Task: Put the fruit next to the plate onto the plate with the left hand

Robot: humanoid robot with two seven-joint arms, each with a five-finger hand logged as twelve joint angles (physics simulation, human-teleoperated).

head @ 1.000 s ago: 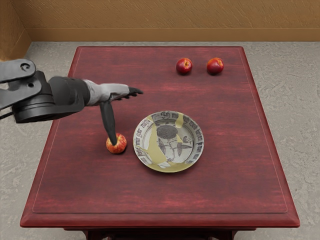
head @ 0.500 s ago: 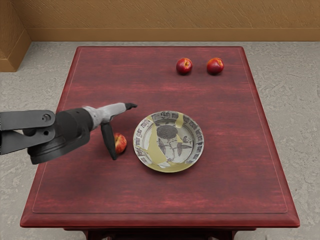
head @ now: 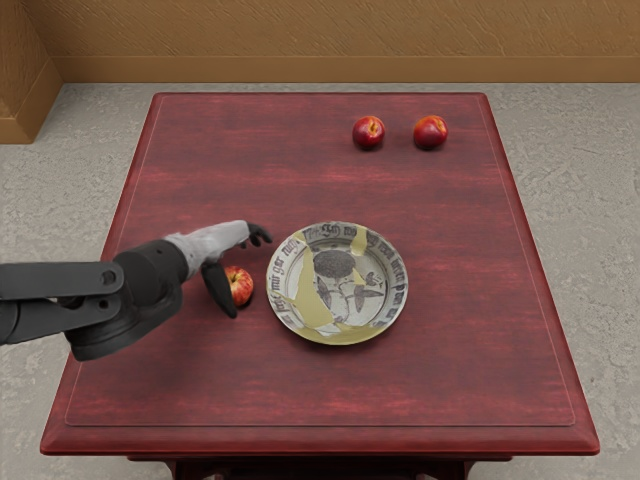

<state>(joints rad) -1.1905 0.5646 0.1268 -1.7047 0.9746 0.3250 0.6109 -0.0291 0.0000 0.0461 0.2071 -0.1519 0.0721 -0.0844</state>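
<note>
Robot hand [head: 224, 258] beside apple [head: 240, 284] (near plate [head: 393, 300])

1. A small round red apple with a yellowish blush [head: 241, 284] sits on the dark red wooden desk [head: 300, 170]. It lies just beside the plate's left rim and is not on the plate. A dark finger of the left hand [head: 215, 247] covers its left edge.
2. A round, shallow ceramic plate [head: 396, 262] lies flat near the desk's middle. It is pale with yellow patches, has a grey drawn figure at its centre, and carries grey lettering around its rim.
</note>
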